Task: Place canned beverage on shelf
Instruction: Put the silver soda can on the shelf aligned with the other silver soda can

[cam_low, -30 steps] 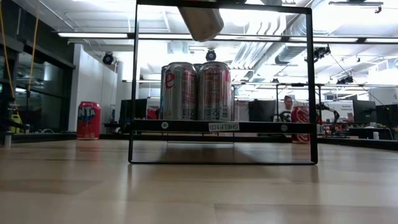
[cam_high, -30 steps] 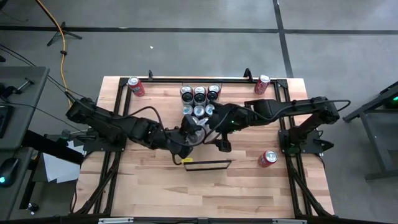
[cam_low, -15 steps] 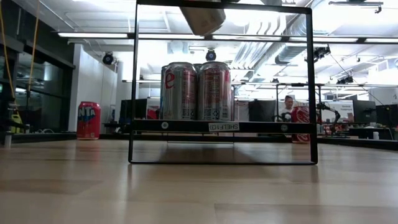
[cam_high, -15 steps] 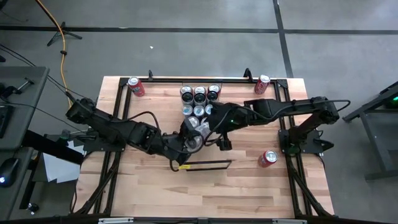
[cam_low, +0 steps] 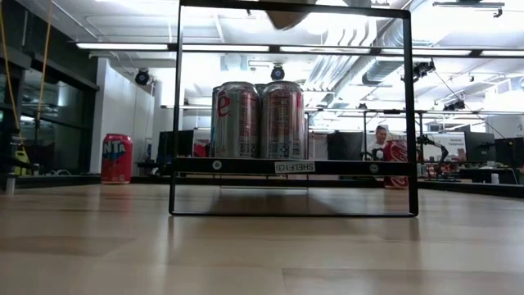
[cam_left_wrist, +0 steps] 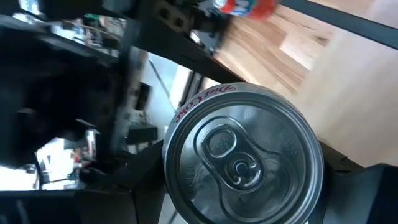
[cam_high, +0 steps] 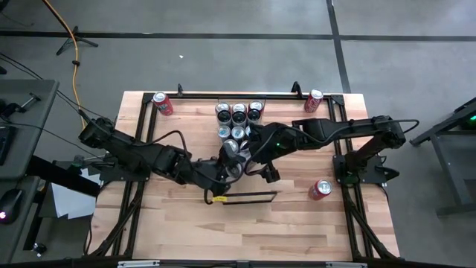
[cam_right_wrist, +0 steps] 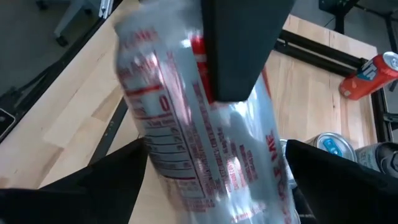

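A silver Diet Coke can (cam_left_wrist: 242,155) hangs in the air above the table's middle (cam_high: 232,151), with my left gripper (cam_high: 225,167) shut on it. The low view shows only its lower end (cam_low: 286,15), at the top edge of the picture. My right gripper (cam_high: 257,159) is open. Its fingers (cam_right_wrist: 106,180) stand on either side of the same can (cam_right_wrist: 199,130); I cannot tell whether they touch it. The shelf (cam_high: 249,197), an open black frame (cam_low: 291,166), stands on the table just in front of both grippers. My left gripper pinches the can's side wall (cam_right_wrist: 186,106) between its two fingers. One finger (cam_right_wrist: 242,50) lies along the wall, and the can's top (cam_left_wrist: 239,165) faces the wrist. The can is lifted clear of the table and tilted.
Several silver cans (cam_high: 238,121) stand clustered at the table's far middle, just behind the grippers. Red cans sit at the far left (cam_high: 162,104), the far right (cam_high: 314,100) and the right side (cam_high: 320,189). Bare wood lies in front of the shelf.
My left gripper has tipped and raised the can. In the low view the can has gone from hanging below the frame's top bar to nearly out of the picture's top. My right gripper has rolled about its own axis without leaving its place.
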Robot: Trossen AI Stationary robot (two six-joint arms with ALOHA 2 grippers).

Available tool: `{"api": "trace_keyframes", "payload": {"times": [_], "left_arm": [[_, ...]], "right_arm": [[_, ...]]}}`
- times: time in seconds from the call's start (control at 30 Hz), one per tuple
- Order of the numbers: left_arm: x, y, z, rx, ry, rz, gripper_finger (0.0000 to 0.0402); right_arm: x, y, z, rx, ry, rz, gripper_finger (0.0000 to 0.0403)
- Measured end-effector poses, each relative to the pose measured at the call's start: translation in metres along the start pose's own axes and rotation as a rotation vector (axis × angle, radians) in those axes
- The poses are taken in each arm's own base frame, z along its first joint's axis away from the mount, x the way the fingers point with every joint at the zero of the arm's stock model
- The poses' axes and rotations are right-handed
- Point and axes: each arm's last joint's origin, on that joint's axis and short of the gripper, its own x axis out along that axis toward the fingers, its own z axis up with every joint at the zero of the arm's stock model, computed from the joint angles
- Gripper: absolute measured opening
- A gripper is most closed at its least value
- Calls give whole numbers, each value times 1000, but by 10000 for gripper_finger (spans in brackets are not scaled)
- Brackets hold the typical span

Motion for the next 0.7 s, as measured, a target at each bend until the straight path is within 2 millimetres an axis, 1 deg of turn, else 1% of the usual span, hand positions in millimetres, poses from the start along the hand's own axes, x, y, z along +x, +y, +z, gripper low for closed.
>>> {"api": "trace_keyframes", "payload": {"times": [0.27,0.47,0.63,0.7], "left_arm": [[2,3,-2,-5,5,16,228],[2,3,-2,-7,7,15,228],[2,3,-3,-7,19,23,263],[2,4,-3,-8,23,32,269]], "right_arm": [[0,2,1,44,-4,9,364],[0,3,1,70,-4,12,324],[0,3,1,85,-6,13,314],[0,3,1,108,-5,23,313]]}}
